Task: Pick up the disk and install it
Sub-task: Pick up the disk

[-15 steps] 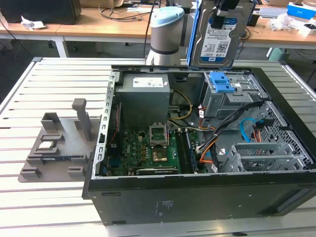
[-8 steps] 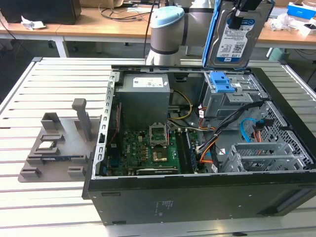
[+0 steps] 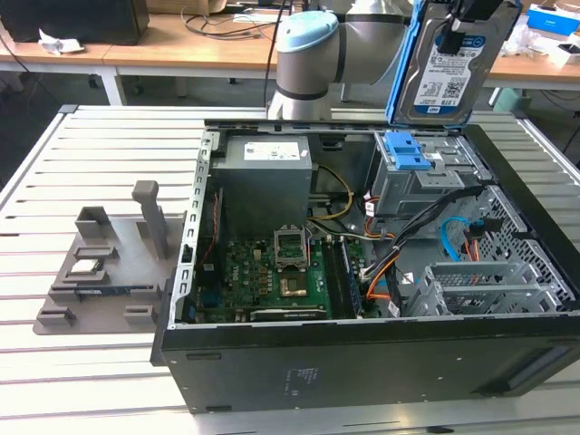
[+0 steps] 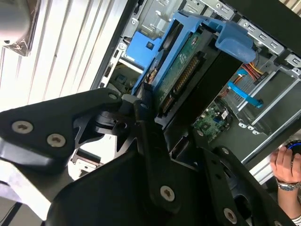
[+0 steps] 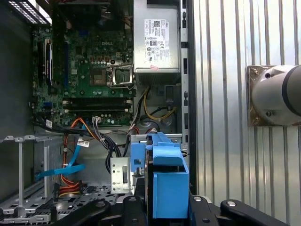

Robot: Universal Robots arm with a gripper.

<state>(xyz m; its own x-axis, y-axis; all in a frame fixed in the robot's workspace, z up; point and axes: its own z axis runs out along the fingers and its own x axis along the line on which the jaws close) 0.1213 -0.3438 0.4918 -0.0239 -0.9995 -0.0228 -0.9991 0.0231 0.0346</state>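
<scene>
Jaws clamped on the upright disk [image 3: 449, 72]; below them, the drive cage [image 3: 396, 190] inside the open computer case [image 3: 362, 362].

in the middle of the frame the black gripper [image 4: 162, 113] clamped the disk [image 4: 188, 61] near its connector end, green circuit board facing the camera, blue bracket round its edges. beyond it lay the open computer case [image 4: 263, 35], with a blue drive-cage latch [image 4: 143, 47] and a pale blue data cable [image 4: 244, 94]. a person's hand [image 4: 284, 162] wearing a wristwatch sat at the frame's edge; the slatted metal table [image 4: 80, 47] ran along the opposite side.
</scene>
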